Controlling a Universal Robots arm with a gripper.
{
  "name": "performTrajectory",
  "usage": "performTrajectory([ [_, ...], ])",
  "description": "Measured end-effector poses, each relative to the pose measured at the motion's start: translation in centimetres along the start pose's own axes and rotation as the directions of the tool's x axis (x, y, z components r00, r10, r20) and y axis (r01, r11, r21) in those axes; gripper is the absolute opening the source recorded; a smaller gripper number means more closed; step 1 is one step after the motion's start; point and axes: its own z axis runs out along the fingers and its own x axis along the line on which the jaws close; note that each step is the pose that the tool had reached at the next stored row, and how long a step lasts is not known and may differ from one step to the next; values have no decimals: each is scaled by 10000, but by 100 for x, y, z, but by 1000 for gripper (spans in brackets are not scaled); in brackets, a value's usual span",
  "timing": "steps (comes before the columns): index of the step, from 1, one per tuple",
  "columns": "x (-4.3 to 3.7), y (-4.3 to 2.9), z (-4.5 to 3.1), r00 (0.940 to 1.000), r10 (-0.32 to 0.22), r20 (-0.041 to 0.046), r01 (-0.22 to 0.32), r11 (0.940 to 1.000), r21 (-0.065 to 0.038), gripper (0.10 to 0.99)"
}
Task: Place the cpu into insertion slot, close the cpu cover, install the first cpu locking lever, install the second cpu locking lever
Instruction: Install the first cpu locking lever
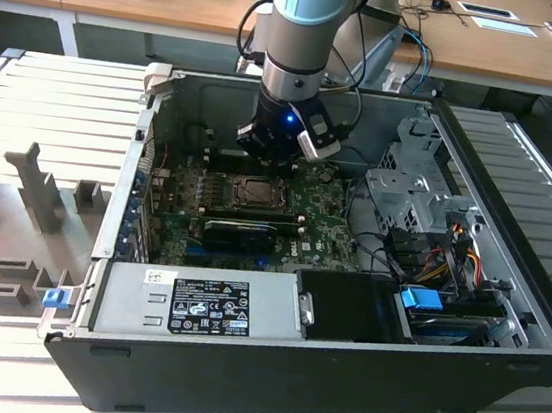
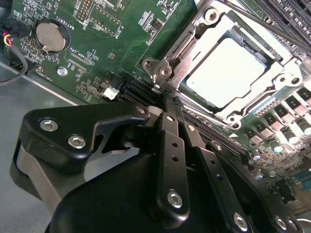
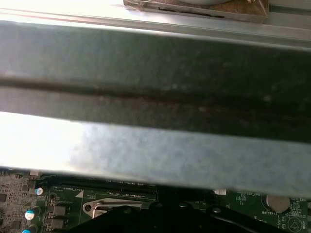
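Note:
In the second wrist view the cpu [image 2: 226, 73], pale and square, lies in the insertion slot [image 1: 230, 189] on the green motherboard. The grey cpu cover [image 2: 217, 30] lies flat around it as a metal frame. A thin locking lever [image 2: 181, 44] runs along one side of the socket and ends in a hook [image 2: 154, 77] at the corner. My gripper [image 2: 164, 97] is low over the board with its black fingers [image 2: 170, 145] pressed together, tips right beside that hooked corner. The exterior view has the gripper [image 1: 275, 148] just behind the socket inside the open case.
The black case's walls [image 1: 508, 285] enclose the board. Near the front are a power supply [image 1: 199, 303] and a black graphics card [image 1: 243, 231]. A drive cage [image 1: 414, 188] and cables [image 1: 442, 252] are on the exterior view's right. A coin battery [image 2: 51, 35] sits near the gripper.

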Motion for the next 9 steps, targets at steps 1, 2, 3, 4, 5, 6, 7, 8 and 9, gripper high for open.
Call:
performTrajectory([
  [1, 0, 0, -5, 10000, 0, 1, 0, 10000, -1, 106],
  [2, 0, 1, -5, 10000, 0, 3, 0, 10000, -4, 106],
  [3, -1, 1, -5, 10000, 0, 2, 0, 10000, 3, 106],
  [4, -1, 1, -5, 10000, 0, 0, 0, 10000, 24, 106],
  [5, 0, 1, -6, 10000, 0, -1, 0, 10000, 29, 106],
  [6, 0, 1, -6, 10000, -1, -3, 1, 10000, 38, 106],
  [7, 0, 1, -6, 10000, 1, -3, 0, 10000, 56, 106],
  [8, 0, 1, -7, 10000, 0, -5, 0, 10000, 64, 106],
  [9, 0, 1, -13, 10000, 0, -8, 0, 10000, 67, 106],
])
